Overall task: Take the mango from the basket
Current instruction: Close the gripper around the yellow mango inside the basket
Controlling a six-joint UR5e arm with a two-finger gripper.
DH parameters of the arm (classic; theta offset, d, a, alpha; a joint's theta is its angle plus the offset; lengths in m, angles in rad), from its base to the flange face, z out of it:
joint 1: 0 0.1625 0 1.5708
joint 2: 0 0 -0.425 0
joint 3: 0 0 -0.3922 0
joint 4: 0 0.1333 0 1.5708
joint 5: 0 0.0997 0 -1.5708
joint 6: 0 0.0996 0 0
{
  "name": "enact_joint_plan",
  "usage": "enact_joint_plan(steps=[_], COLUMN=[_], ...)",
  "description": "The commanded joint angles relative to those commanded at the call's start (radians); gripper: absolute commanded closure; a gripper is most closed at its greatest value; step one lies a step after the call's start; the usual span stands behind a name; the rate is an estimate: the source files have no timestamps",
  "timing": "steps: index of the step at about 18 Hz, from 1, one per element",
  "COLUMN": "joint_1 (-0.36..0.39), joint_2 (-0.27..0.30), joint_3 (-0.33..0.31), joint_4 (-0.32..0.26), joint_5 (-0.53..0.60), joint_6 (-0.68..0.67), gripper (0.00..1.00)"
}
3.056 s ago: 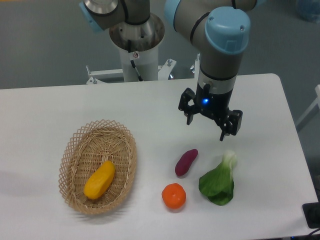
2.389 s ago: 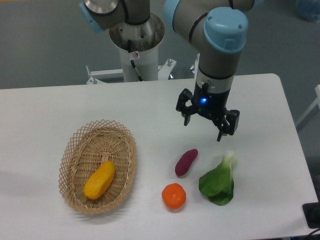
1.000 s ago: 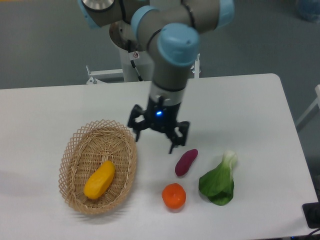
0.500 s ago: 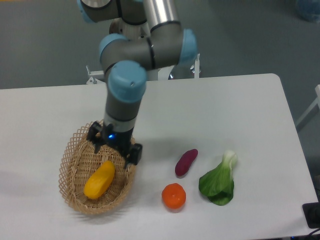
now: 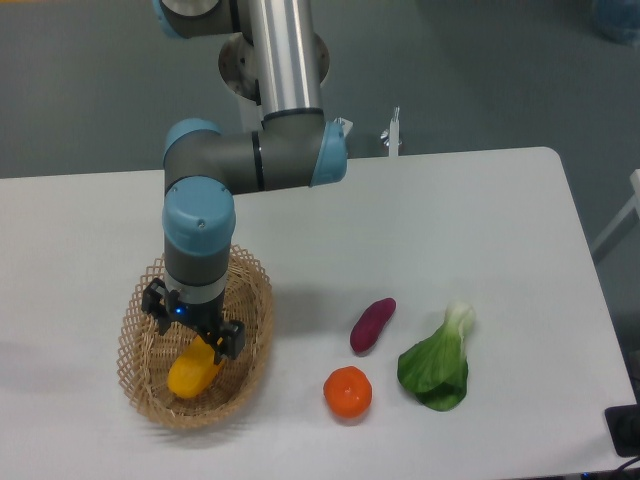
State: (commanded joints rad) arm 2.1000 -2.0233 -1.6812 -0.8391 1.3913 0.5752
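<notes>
text: none legible | labels: none | brands: none | numbers: none

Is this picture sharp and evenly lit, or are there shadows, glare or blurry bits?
In the fixed camera view, lighting is soft and even; the white table shows no harsh glare. Faint shadows sit under the tangerine and greens. The gripper, open over the mango in the basket, looks sharp; a blue light glows on it.

I count one oval tan wicker basket (image 5: pixel 255 300), one yellow-orange mango (image 5: pixel 190 372), one purple sweet potato (image 5: pixel 372 324), one round orange tangerine (image 5: pixel 347 392), one green bok choy (image 5: pixel 437 364), one white table (image 5: pixel 480 200).
</notes>
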Motion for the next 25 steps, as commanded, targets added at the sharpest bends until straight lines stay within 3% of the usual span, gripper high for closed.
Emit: enact_joint_plan(steps=[10, 21, 25], joint_1=[-0.023, -0.038, -0.038], joint_2=[-0.057, -0.063, -0.071], joint_3=[0.009, 0.001, 0.0], joint_4=[0.023, 0.034, 0.066], joint_5=[0.049, 0.06, 0.06], joint_6=[-0.003, -0.035, -0.061], gripper=[0.0, 0.0, 0.12])
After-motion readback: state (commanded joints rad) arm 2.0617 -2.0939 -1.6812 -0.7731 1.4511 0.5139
